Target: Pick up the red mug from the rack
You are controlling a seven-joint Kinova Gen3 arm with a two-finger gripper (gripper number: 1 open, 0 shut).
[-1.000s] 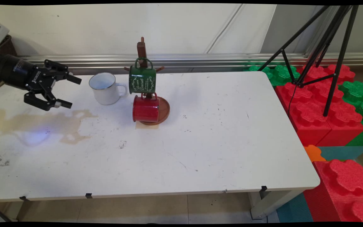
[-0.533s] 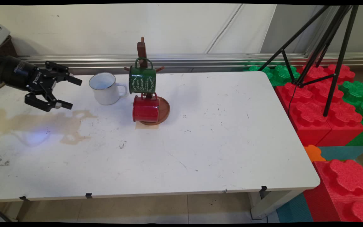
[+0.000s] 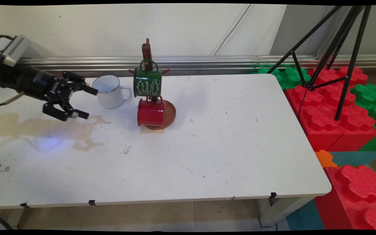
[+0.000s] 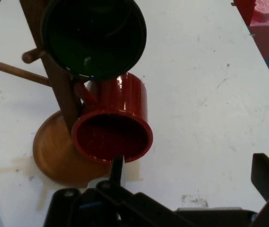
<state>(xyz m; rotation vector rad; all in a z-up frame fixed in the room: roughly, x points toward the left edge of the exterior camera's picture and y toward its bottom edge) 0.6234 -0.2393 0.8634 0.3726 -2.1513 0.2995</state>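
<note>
White mug (image 3: 109, 91) stands upright on the worktop (image 3: 207, 143), handle toward the mug tree (image 3: 148, 85), and it is the thing nearest the end effector (image 3: 86, 102). In the main view the end effector lies low over the worktop's left part, pointing right, its two fingers spread apart and gripping nothing; the upper fingertip sits just beside the mug's left wall, whether touching it I cannot tell, and the lower one hangs over the end effector's own brownish shadow. Right of the mug the tree holds a green mug (image 3: 147, 83) above a red mug (image 3: 151, 112), over its round wooden base (image 3: 170, 114). A black tripod (image 3: 335, 49) stands off the worktop's right end among red and green foam blocks (image 3: 338, 114).

In the hand view the end effector (image 4: 191, 179) is spread wide, nothing between its fingers. Ahead, the red mug (image 4: 118, 127) shows its open mouth, the green mug (image 4: 94, 35) above it, both on the tree (image 4: 54, 80) with its base (image 4: 54, 151).
</note>
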